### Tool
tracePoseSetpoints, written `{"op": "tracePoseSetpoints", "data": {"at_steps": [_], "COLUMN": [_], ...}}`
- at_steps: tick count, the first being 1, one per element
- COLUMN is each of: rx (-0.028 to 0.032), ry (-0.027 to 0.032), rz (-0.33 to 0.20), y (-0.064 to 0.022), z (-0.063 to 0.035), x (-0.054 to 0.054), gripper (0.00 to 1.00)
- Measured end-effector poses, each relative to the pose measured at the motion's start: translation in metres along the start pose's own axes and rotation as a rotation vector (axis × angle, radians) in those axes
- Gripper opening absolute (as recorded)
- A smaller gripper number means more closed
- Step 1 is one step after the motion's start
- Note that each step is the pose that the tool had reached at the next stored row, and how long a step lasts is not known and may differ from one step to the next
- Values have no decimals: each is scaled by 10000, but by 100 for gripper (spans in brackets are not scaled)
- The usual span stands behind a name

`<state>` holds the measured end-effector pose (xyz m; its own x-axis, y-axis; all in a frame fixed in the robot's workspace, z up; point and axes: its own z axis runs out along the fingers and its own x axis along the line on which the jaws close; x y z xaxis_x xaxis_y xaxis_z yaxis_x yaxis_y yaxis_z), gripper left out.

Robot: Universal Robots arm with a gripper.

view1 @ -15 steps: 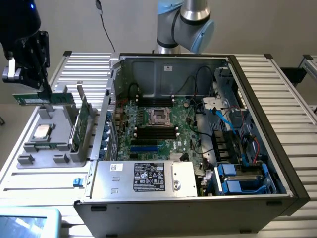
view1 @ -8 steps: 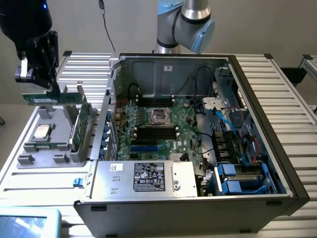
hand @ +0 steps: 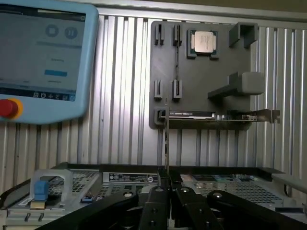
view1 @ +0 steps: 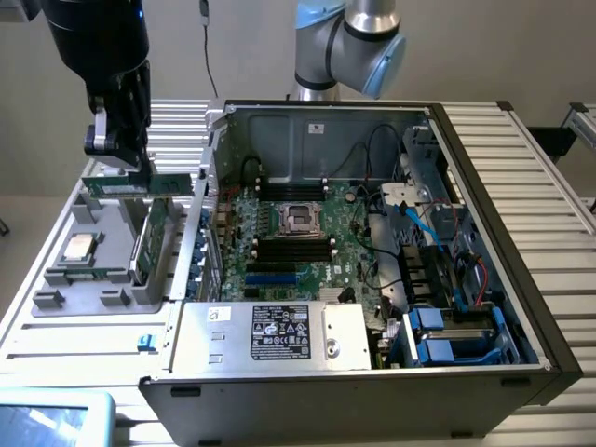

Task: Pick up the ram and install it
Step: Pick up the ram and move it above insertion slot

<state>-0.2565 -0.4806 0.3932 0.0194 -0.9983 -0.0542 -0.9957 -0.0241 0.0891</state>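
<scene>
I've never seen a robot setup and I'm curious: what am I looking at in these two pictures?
It is one robot arm with a gripper. One picture comes from a camera off the arm, the other from a camera on its wrist. The gripper is shut on the ram, a thin green memory stick, held above a grey parts holder that carries a processor chip. Beside it stands an open computer case with its motherboard.
</scene>
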Motion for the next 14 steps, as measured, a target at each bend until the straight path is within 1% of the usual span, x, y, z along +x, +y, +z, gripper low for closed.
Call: {"op": "tracePoseSetpoints", "data": {"at_steps": [14], "rx": [-2], "ry": [3], "rz": [-38], "y": [-634], "z": [-56], "x": [12], "gripper": [11]}}
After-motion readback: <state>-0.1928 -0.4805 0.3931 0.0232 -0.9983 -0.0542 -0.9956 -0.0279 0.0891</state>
